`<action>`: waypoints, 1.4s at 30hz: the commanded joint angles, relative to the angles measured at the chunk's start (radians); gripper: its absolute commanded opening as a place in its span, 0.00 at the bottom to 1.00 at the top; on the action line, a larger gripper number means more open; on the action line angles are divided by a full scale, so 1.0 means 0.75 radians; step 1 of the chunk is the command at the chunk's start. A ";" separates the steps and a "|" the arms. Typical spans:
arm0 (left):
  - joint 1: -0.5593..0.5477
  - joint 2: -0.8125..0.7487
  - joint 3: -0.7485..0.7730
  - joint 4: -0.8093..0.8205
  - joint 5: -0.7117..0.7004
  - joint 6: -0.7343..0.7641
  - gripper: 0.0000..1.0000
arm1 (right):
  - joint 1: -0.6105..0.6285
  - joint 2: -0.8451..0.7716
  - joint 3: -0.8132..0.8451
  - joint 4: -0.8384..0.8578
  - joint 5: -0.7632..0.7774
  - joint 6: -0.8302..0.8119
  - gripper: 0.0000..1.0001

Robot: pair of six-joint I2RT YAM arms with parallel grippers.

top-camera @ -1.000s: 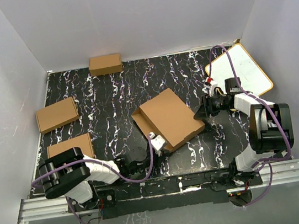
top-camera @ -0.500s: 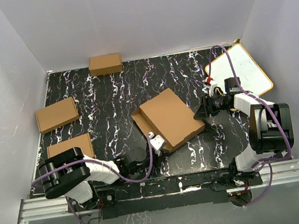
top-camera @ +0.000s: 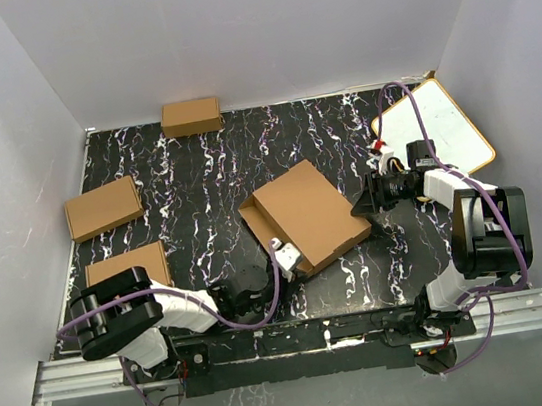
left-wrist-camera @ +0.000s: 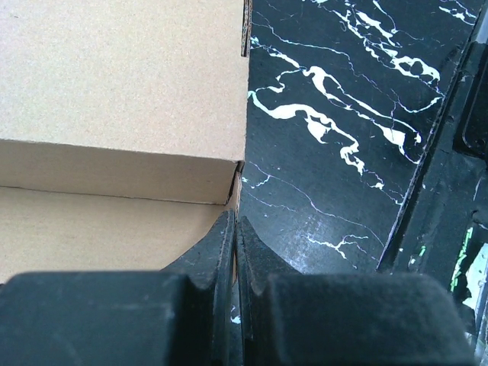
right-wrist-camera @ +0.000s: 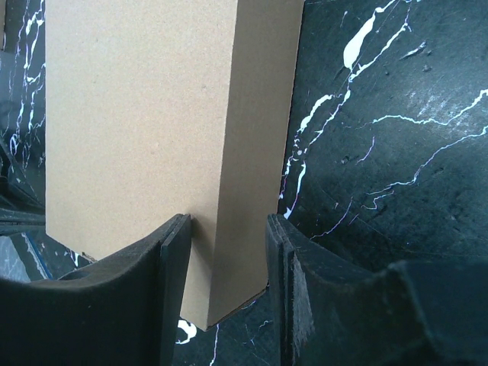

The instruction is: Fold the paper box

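A black, white-veined tabletop [top-camera: 196, 173] fills the white-walled work cell. At its middle, slightly right of centre, lies the paper box [top-camera: 305, 215], folded up into a shallow brown rectangle and turned askew, one corner pointing toward the near edge. A white board [top-camera: 437, 129] with a tan rim leans in the far right corner, well apart from it. Three small cardboard boxes sit on the left side: one against the far wall [top-camera: 190, 116], one at the left edge [top-camera: 103, 207], and one nearer, just beside the left arm [top-camera: 128, 263].

The right fingers [right-wrist-camera: 171, 252] are clasped on the paper box at its right corner, one finger on the broad top face, the other against the side wall. The left fingers [left-wrist-camera: 227, 240] are pressed fully together, their tips at the near corner of the paper box, where a low wall meets a lower panel; whether any cardboard is pinched between them cannot be told.
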 commanded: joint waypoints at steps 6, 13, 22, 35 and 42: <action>-0.007 -0.071 0.112 -0.218 -0.045 -0.009 0.00 | 0.004 0.018 0.031 0.029 0.131 -0.062 0.45; -0.008 -0.074 0.196 -0.357 -0.062 -0.001 0.00 | 0.009 0.017 0.031 0.026 0.124 -0.068 0.45; -0.008 -0.119 0.245 -0.473 -0.136 0.014 0.00 | 0.011 0.018 0.031 0.027 0.128 -0.069 0.45; -0.007 -0.121 0.301 -0.499 -0.132 0.090 0.00 | 0.018 0.022 0.031 0.026 0.133 -0.074 0.45; -0.010 -0.120 0.333 -0.532 -0.151 0.134 0.00 | 0.023 0.026 0.031 0.026 0.136 -0.078 0.44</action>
